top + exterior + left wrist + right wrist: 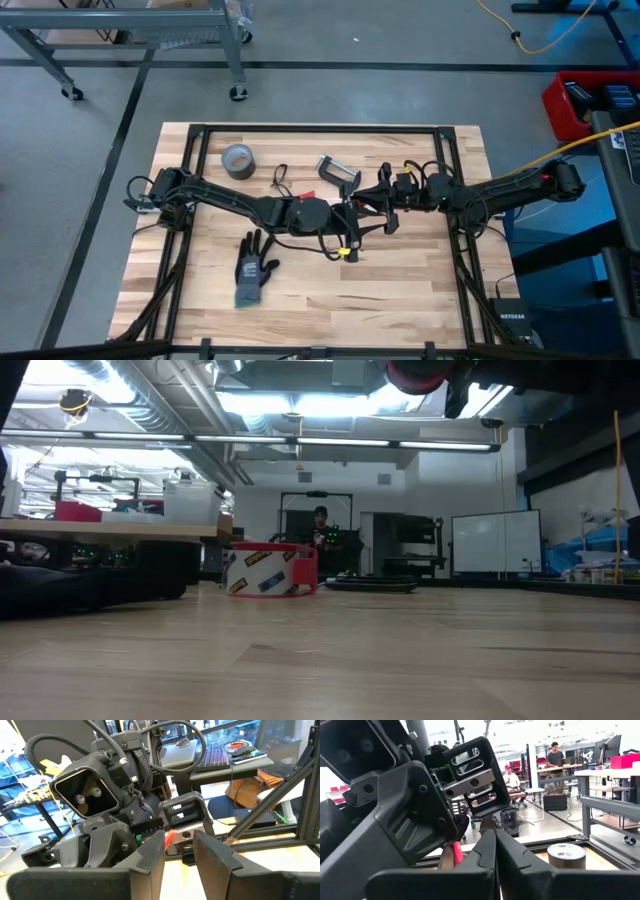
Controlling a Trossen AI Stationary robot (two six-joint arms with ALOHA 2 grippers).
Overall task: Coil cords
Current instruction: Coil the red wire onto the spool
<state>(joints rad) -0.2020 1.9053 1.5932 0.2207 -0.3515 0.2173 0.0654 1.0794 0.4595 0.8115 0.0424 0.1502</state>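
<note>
Presently, by view, taking the grey duct-tape roll (238,160) as our landmark.

High view: we log the left gripper (343,216) and the right gripper (368,204) almost nose to nose at mid-table, well to the right of the roll. The black cord (280,178) lies in a loose loop just right of the roll, with neither gripper on it. A silver clamp (338,172) lies farther right of the roll. A dark glove (255,272) lies on the near side of the roll, toward the front edge.

Low view: we note a red-edged tape ring (270,572) on the boards and a person (320,525) far back in the room. Neither the cords nor the roll can be made out here.

Left wrist view: the left gripper's fingers (150,852) stand apart, released. A sliver of the red cord (169,837) shows beyond the gap, at the facing gripper.

Right wrist view: the right gripper's fingers (512,855) are pressed together. Red shows beside them, but we cannot tell whether they pinch it. The roll sits beyond them.

Progress, as we judge it: no finished coil appears anywhere. The red cord is in hand between the arms and the black cord is yet to be worked, so most of the task remains.
</note>
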